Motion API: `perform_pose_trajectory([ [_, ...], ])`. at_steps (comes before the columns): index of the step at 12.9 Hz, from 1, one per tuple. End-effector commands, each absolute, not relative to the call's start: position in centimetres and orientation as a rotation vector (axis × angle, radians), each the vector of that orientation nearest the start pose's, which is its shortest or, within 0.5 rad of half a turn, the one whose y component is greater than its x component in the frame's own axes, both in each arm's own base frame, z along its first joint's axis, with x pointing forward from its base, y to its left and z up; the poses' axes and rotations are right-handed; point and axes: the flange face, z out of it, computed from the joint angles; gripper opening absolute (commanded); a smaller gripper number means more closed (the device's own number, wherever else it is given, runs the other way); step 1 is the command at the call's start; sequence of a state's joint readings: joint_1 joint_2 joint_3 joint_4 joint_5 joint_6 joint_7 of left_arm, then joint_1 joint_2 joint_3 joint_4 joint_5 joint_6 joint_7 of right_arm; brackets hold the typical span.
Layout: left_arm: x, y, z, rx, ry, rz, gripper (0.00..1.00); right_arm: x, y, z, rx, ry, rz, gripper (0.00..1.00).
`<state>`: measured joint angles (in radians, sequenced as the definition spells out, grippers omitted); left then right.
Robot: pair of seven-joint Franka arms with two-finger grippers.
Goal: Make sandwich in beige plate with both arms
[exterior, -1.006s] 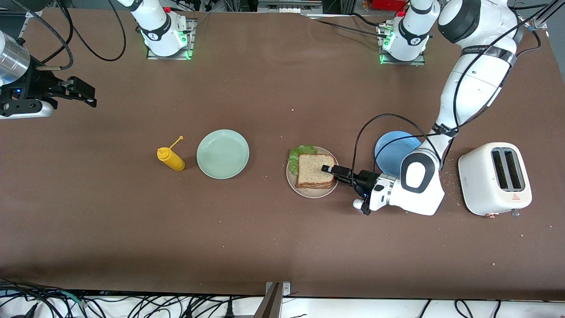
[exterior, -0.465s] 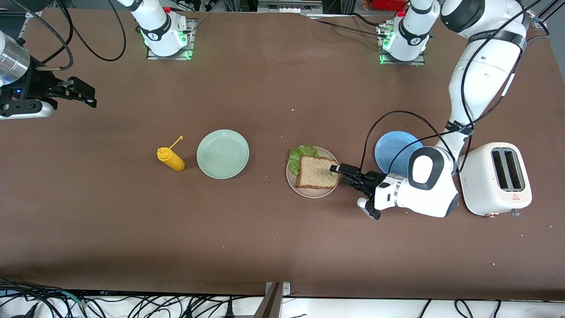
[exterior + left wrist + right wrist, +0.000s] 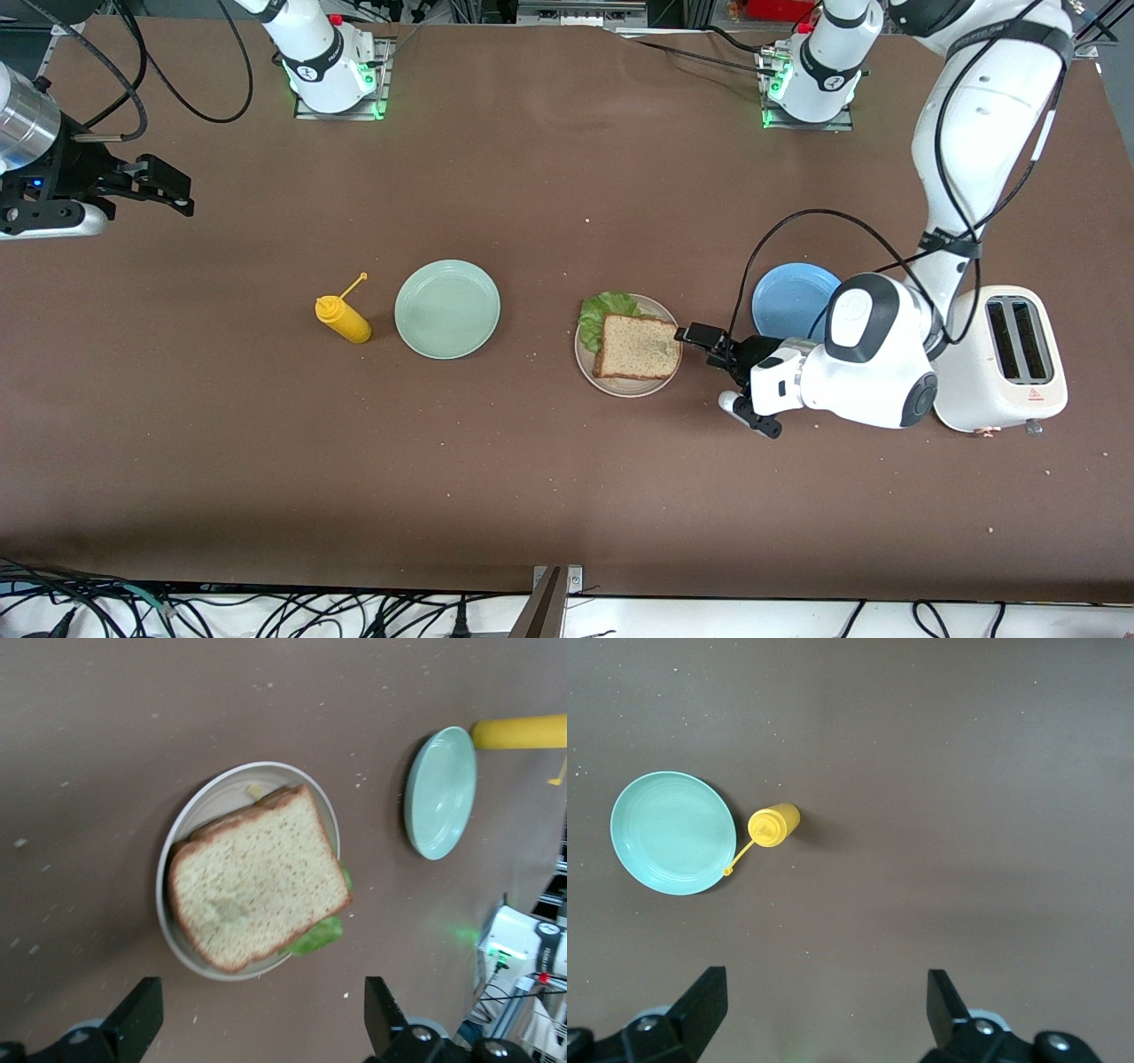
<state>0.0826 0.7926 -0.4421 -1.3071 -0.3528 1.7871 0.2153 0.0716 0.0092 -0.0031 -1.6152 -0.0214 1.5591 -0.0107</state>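
The left gripper [image 3: 700, 339] hangs low over the bare table just beside the beige plate [image 3: 585, 359], on the side toward the left arm's end of the table, its two fingers spread wide apart with nothing between them — the left wrist view shows both fingertips [image 3: 142, 1014] clear of the plate's rim. The gripper points slantwise down at the sandwich [image 3: 638, 346], which lies flat in the plate with its top slice square to that approach and the lettuce [image 3: 602, 310] poking out at the edge farther from the front camera. The stack looks complete, so my judgement is that little remains beyond drawing this arm clear; the left arm is by far the nearer of the two. The right gripper [image 3: 164, 186] waits well apart, over the right arm's end of the table, fingers also apart and empty, with the mint-green plate [image 3: 447, 309] and yellow squeeze bottle [image 3: 344, 320] lying between it and the sandwich.
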Motion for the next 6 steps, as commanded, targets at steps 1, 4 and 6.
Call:
perform_pose_trajectory([
  [1, 67.2, -20.5, 36.2, 2.645, -0.456, -0.362, 1.0, 55.4, 3.6, 59.8, -3.172, -0.118, 0.093, 1.0],
  [4, 66.7, -18.9, 40.8, 2.844, -0.46, -0.313, 1.0, 55.5, 3.6, 59.7, -3.172, -0.118, 0.098, 1.0],
  [6, 66.0, -17.7, 44.8, 2.974, -0.494, -0.247, 1.0, 55.5, 3.6, 59.7, -3.172, -0.118, 0.098, 1.0],
])
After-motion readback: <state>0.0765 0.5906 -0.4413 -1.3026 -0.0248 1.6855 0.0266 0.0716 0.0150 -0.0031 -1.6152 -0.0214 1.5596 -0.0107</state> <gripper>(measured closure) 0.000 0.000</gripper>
